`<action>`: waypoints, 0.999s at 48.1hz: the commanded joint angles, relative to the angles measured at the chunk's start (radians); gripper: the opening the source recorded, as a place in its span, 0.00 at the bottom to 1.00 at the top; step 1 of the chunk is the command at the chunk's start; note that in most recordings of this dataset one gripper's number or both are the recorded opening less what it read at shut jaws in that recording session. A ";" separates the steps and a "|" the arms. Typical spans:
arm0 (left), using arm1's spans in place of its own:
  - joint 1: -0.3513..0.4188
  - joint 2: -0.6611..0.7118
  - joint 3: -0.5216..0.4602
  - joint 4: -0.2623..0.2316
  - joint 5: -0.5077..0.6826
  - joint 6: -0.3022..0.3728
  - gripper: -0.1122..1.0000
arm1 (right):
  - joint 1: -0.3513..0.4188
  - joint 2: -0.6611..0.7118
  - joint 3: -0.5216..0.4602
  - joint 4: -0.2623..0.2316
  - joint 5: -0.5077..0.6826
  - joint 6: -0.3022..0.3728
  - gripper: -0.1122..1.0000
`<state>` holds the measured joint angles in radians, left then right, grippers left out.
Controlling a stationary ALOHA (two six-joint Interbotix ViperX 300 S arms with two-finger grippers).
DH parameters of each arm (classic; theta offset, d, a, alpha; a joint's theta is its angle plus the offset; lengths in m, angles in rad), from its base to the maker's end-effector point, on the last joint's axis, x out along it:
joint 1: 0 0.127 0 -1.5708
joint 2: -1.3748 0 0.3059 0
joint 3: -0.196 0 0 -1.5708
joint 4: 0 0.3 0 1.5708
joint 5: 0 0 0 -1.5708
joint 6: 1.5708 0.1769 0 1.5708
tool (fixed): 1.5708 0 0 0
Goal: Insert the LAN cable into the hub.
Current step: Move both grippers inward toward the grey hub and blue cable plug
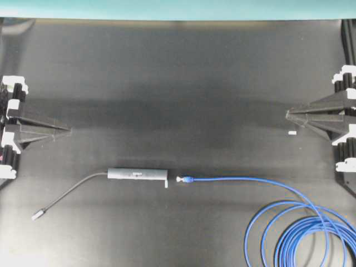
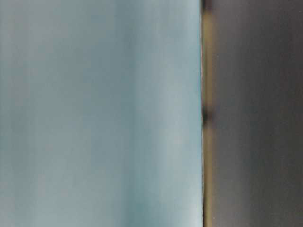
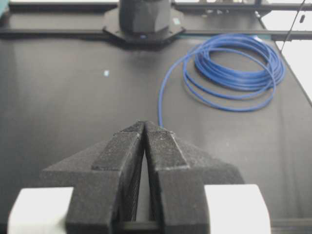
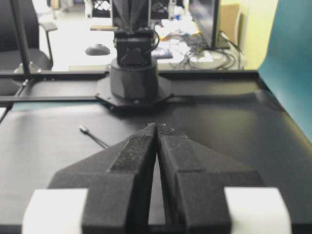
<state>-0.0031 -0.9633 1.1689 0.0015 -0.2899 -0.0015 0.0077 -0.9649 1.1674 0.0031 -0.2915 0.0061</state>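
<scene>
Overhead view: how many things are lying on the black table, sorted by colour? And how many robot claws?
Blue: 1, the LAN cable
Light grey: 1, the hub with its thin grey cord
White: 1, a tiny scrap
Black: 2, the left end effector and the right end effector, both shut
Total: 5

LAN cable (image 1: 311, 233) coils cut off below

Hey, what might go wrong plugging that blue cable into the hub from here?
The hub lies loose on the mat, so pushing the plug in may just slide it away. The LAN cable trails into heavy coils, whose drag could twist the plug off line.
</scene>
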 commanded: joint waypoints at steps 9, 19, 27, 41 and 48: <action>-0.021 0.081 -0.034 0.044 0.104 -0.052 0.10 | 0.003 0.089 -0.052 0.044 0.209 0.034 0.10; -0.049 0.149 -0.078 0.044 0.215 -0.091 0.10 | 0.061 0.242 -0.133 0.044 0.393 0.048 0.10; -0.067 0.244 -0.109 0.046 0.225 -0.150 0.10 | 0.094 0.419 -0.199 0.044 0.443 0.048 0.10; -0.081 0.413 -0.170 0.046 0.232 -0.156 0.10 | 0.095 0.664 -0.341 0.044 0.511 0.034 0.10; -0.084 0.495 -0.193 0.046 0.204 -0.158 0.10 | 0.098 0.729 -0.370 0.044 0.514 0.032 0.23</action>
<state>-0.0828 -0.4985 1.0017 0.0430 -0.0614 -0.1580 0.0966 -0.2592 0.8207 0.0460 0.2270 0.0445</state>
